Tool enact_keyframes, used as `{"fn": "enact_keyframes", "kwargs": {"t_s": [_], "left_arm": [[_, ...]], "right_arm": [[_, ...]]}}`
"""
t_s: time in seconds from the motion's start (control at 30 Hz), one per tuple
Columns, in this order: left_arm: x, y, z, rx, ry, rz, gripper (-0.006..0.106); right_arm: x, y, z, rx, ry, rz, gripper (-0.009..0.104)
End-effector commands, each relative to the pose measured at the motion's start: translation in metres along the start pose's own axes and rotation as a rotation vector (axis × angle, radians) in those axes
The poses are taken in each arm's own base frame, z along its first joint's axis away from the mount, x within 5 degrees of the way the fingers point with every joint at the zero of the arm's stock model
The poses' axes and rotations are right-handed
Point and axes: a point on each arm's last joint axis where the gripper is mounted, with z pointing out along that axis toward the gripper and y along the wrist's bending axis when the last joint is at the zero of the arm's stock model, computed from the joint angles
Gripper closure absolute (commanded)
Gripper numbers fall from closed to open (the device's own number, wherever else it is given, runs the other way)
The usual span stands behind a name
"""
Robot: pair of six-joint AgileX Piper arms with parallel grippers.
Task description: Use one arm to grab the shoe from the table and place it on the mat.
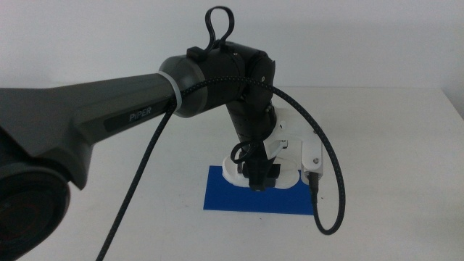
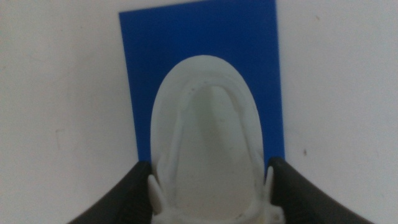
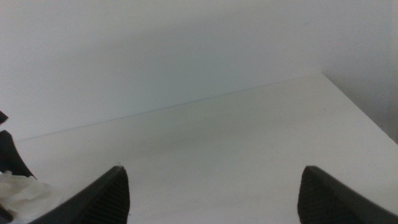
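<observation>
Nearest to us in the middle view is the left arm [image 1: 109,119], a dark bulk that reaches in from the left and bends down over the middle of the desk [image 1: 391,130]. Its tool [image 1: 261,174] hangs over the blue mat [image 1: 221,196], and in the left wrist view we see its two jaws pressed against either side of the white shoe [image 2: 208,146], pinching it. The shoe sits over the mat, its rounded end well inside the blue; we cannot tell whether the sole already rests on the sheet or hangs just above it.

We judge the task nearly done: the shoe is picked up and brought to the mat, and what is left is to set it down, if it is not down already, spread the jaws and lift away.

The mat is only somewhat wider than the shoe, so we have little margin at its side edges, with more blue showing past the toe. Around the mat the desk gives open room on every side, and the desk's right edge lies well apart. The right tool [image 3: 211,193] waits off to the side, its jaws spread, holding nothing.
</observation>
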Motion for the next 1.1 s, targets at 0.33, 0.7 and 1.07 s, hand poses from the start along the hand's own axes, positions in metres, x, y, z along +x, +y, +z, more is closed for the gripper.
{"fn": "enact_keyframes", "kwargs": {"t_s": [0.33, 0.7, 1.07], "left_arm": [[0.004, 0.004, 0.042, 0.062, -0.055, -0.066, 0.098], [0.004, 0.006, 0.052, 0.055, -0.067, -0.048, 0.023], [0.029, 0.003, -0.06, 0.081, -0.118, -0.188, 0.007]], "right_arm": [[0.0, 0.0, 0.0, -0.004, -0.011, -0.008, 0.016], [0.0, 0.0, 0.0, -0.004, -0.011, -0.008, 0.016], [0.0, 0.0, 0.0, -0.004, -0.011, -0.008, 0.016]]}}
